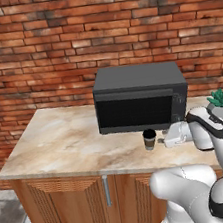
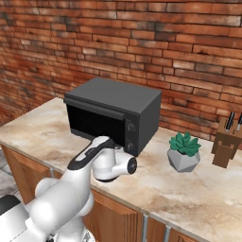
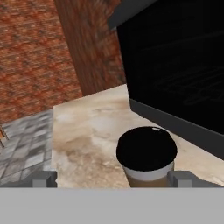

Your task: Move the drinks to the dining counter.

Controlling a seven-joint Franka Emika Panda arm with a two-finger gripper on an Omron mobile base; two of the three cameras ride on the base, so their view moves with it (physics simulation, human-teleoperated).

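Observation:
A short dark coffee cup (image 1: 149, 139) with a black lid and tan sleeve stands on the marble counter (image 1: 62, 141), just in front of the black microwave's lower right corner. My gripper (image 1: 162, 140) is level with the cup on its right side, pointing left at it, and is open. In the hand view the coffee cup (image 3: 147, 157) sits close between the two spread fingertips (image 3: 43, 178), with a wide gap on the left only and nothing gripped. The dining counter is out of view.
The black microwave (image 1: 141, 98) stands right behind the cup against the brick wall (image 1: 72, 38). A potted succulent (image 2: 184, 151) and a wooden knife block (image 2: 226, 144) sit to the right. The counter's front edge (image 1: 82, 174) drops to wood cabinets.

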